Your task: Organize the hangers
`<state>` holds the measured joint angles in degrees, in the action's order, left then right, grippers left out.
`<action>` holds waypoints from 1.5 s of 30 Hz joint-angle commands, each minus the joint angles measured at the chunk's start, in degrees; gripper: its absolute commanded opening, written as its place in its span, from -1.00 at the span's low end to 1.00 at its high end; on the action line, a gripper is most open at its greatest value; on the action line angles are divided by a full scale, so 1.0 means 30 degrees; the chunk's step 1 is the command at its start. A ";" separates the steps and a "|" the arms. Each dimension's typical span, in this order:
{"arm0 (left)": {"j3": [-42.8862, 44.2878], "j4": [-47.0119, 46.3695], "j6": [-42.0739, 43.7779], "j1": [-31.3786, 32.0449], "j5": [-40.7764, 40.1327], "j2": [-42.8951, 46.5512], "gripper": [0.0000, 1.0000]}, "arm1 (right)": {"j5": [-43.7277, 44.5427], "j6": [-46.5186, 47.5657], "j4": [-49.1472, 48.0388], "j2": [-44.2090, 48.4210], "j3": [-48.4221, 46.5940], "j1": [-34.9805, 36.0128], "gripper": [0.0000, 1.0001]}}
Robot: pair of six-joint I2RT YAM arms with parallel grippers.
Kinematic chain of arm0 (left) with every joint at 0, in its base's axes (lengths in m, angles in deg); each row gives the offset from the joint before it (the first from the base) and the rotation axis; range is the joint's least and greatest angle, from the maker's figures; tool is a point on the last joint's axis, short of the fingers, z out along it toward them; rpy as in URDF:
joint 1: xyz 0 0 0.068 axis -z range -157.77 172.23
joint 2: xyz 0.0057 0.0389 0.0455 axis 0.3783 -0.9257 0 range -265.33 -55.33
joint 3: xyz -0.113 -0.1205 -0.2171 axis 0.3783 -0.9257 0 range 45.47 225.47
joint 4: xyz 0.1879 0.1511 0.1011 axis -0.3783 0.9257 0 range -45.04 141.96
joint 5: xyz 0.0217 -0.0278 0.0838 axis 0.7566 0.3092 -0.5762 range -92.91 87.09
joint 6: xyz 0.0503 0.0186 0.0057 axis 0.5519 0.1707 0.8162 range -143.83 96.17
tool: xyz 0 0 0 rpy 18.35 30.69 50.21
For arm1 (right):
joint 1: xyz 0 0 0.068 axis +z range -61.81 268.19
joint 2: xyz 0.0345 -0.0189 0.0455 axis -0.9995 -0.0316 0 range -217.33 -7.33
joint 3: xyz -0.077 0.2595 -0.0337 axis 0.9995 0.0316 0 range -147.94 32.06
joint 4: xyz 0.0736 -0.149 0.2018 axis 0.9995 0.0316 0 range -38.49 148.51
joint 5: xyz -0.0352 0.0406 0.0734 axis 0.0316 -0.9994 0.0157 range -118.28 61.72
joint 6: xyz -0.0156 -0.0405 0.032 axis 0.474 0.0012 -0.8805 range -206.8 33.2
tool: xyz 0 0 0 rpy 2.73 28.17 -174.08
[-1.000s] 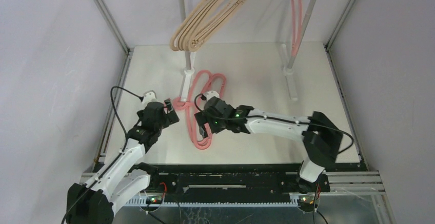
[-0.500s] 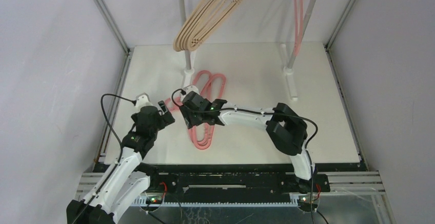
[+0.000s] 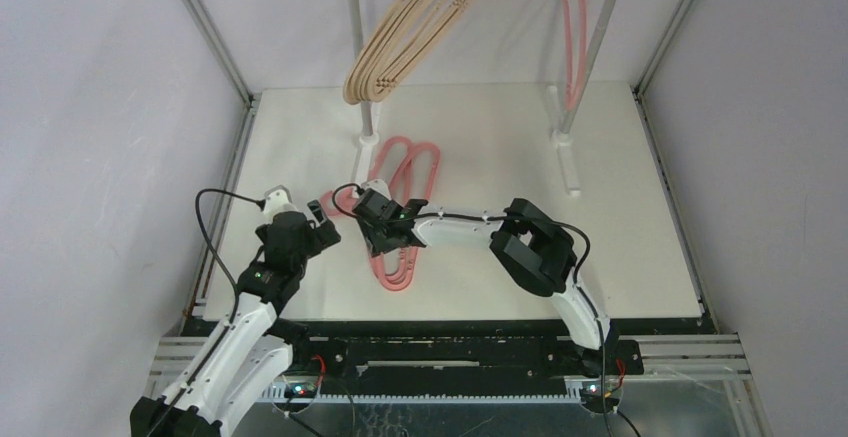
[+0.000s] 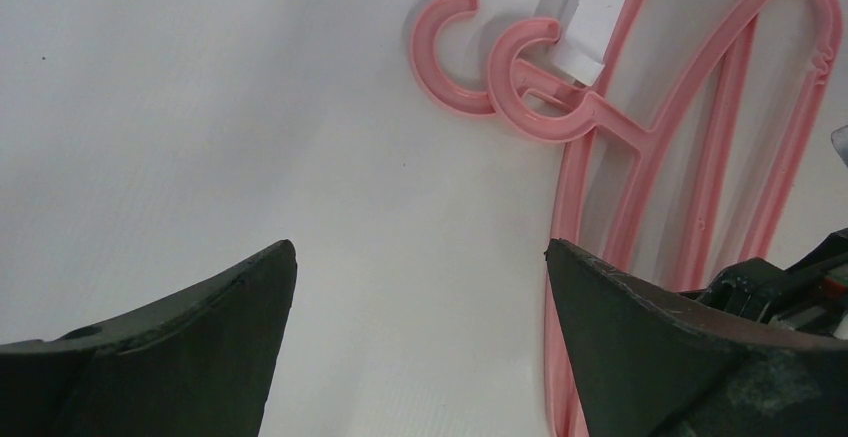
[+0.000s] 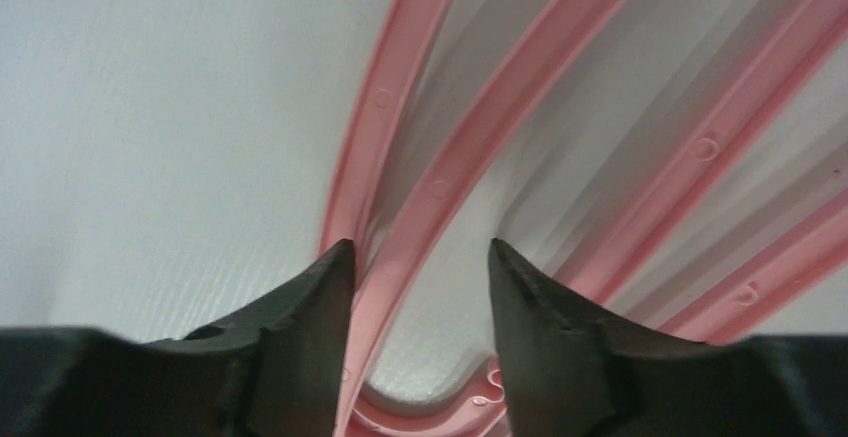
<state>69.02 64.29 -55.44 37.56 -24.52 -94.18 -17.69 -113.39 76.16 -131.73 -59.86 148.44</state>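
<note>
Two or three salmon pink hangers (image 3: 402, 182) lie stacked on the white table, hooks toward the left rack foot. In the left wrist view their hooks (image 4: 447, 55) lie by the foot. My right gripper (image 3: 386, 235) is low over their lower ends, half open. In the right wrist view it (image 5: 420, 257) straddles one pink bar (image 5: 470, 137), closing on it. My left gripper (image 3: 327, 217) is open and empty, just left of the pile; the table shows between its fingers (image 4: 420, 257). Several beige hangers (image 3: 410, 32) hang on the left pole, one pink hanger (image 3: 574, 27) on the right pole.
Two grey rack poles stand on white feet, left (image 3: 362, 152) and right (image 3: 568, 157). Metal frame rails run along the table's left (image 3: 225, 207) and right (image 3: 668, 187) edges. The black front rail (image 3: 450, 329) lies at the near edge.
My right gripper has moved left across the pink hangers, its elbow folding in. My left gripper has pulled back slightly left. The beige hangers have swung a little.
</note>
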 commanded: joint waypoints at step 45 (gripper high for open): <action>0.0120 -0.1517 0.0234 -0.0126 0.1562 -0.0472 0.98 | -1.1288 -0.5916 -0.5349 2.1632 1.0154 -1.2409 -1.00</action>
<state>68.61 61.93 -55.34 37.52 -20.78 -96.72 -40.93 -123.38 73.88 -64.84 -28.63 114.12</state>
